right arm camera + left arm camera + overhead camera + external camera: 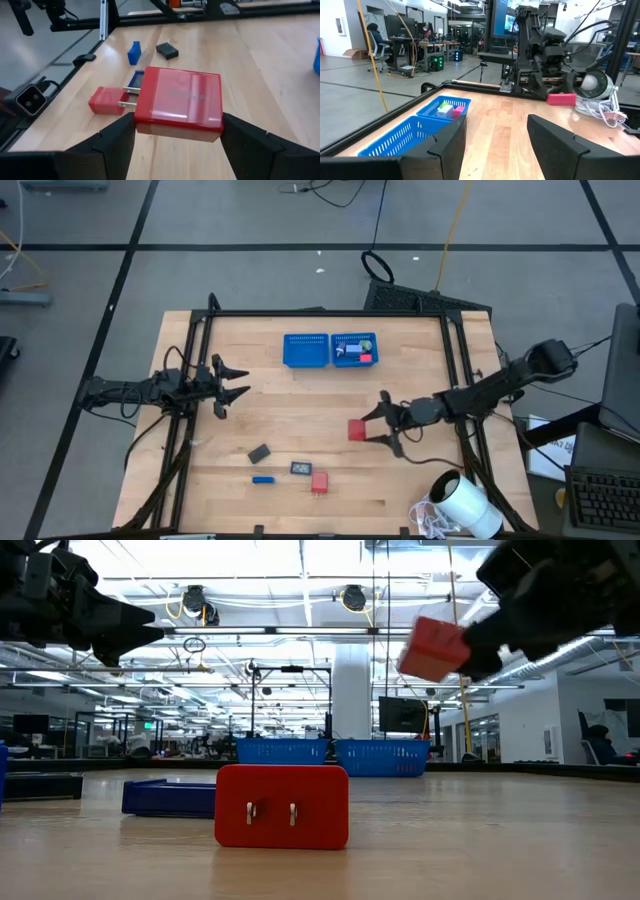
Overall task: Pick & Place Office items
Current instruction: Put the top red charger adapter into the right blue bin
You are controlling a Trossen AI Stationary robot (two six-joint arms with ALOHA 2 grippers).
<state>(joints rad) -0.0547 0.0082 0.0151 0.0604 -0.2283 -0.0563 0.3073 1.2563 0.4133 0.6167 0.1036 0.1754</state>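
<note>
Red plug held above the table

My right claw [172, 131], right of centre in the overhead frame, grips the red plug [181, 101] between its fingers, prongs jutting out sideways; my left claw [232, 381] waits mid-left, half open and empty, well apart.

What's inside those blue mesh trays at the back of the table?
There are two separate blue mesh trays. The one nearer the left arm looks empty. The other holds a few small pieces, one red, one pale. Anything lying under them can't be made out.
</note>
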